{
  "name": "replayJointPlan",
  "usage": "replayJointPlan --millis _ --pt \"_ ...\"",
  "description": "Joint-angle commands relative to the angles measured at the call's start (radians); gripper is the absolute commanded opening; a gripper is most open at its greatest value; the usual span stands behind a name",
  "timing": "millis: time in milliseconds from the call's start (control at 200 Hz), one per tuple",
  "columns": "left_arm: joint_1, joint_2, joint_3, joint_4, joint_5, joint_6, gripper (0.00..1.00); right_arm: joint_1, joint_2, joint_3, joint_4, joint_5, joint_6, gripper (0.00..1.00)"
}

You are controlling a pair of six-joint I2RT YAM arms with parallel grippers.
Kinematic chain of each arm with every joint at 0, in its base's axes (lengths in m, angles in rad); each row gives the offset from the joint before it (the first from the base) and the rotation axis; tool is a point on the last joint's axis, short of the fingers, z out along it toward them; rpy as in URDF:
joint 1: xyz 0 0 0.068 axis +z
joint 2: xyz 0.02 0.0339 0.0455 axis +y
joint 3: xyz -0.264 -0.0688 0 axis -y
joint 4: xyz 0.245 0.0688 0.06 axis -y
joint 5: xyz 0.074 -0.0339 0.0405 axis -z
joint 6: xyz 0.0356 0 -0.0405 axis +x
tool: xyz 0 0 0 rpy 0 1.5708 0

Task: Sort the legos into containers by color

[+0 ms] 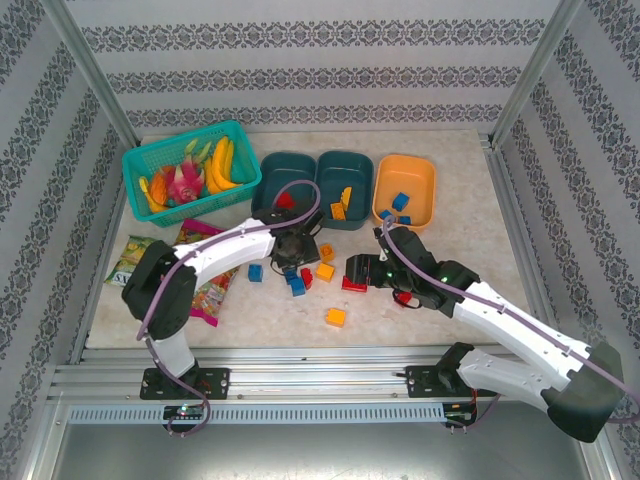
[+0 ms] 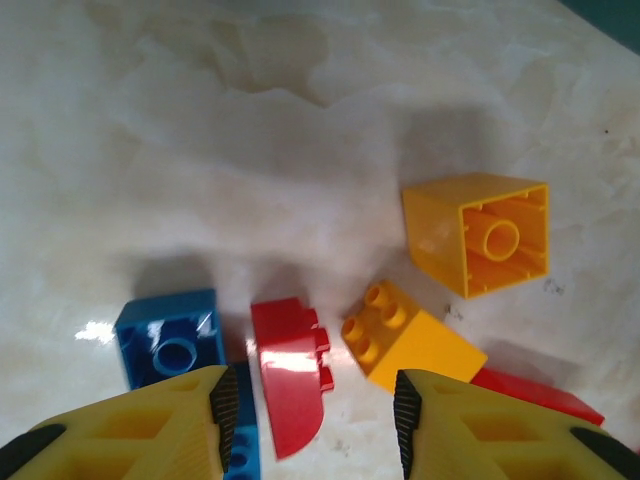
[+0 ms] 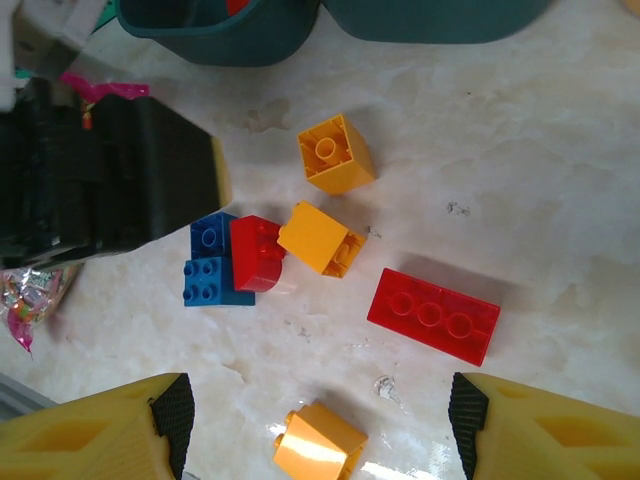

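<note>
**Reference item:** red plastic brick with one rounded edge [image 2: 290, 375], lying on the pale marbled table top [image 2: 200, 120]. All positions below are given from it.

**Left gripper** [image 2: 315, 420]: directly over the red brick. The jaws are partly open, with one yellow finger on either side of the brick and a gap visible at both pads. Nothing is held.

**Right gripper** [image 3: 318, 410]: on the right arm's side of the red brick. The jaws are wide apart and grip nothing. A small orange plastic block [image 3: 318, 445] lies on the table between the fingers.

**Loose bricks:**
- Blue plastic bricks [image 3: 207, 280] touch the red brick on the left arm's side.
- An orange studded brick [image 2: 405, 340] lies just beside it on the opposite side.
- An orange hollow cube brick [image 2: 480, 232] lies near it, further out and open side up.
- A long flat red brick [image 3: 433, 315] lies apart from it, toward the right arm.

**Containers:** three shallow rounded plastic tubs stand in a row beyond the red brick.
- Of the two dark teal tubs [image 1: 285, 170], one holds a red piece and the other holds orange pieces.
- The orange tub [image 1: 410, 175] holds blue pieces.

**Other:** a turquoise mesh basket [image 1: 180, 137] of toy fruit stands beyond the red brick, on the left arm's side.
</note>
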Motion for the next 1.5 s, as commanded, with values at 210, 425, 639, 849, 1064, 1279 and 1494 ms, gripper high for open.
replayJointPlan --millis 210,425,639,849,1064,1279,1494 --pt "0.006 0.074 0.04 -0.034 0.033 -0.018 0.44 0.001 -0.063 -0.046 -0.011 0.025 0.029 0.7" --pt "-0.002 0.121 0.08 -0.074 0.048 -0.032 0.4 -0.001 -0.058 -0.048 -0.012 0.026 0.034 0.7" --pt "-0.018 0.14 0.106 -0.154 0.02 -0.044 0.4 -0.01 -0.058 -0.05 -0.012 0.023 0.033 0.7" --pt "-0.027 0.14 0.111 -0.188 -0.004 -0.05 0.41 -0.016 -0.049 -0.051 -0.008 0.019 0.035 0.7" --pt "-0.032 0.154 0.112 -0.186 -0.001 -0.045 0.44 -0.018 -0.037 -0.053 -0.002 0.014 0.038 0.7" --pt "-0.032 0.199 0.147 -0.179 0.026 -0.021 0.43 -0.023 -0.024 -0.045 -0.002 0.009 0.032 0.7" --pt "-0.039 0.24 0.217 -0.214 0.012 0.013 0.39 -0.026 -0.018 -0.046 0.001 0.003 0.033 0.71"
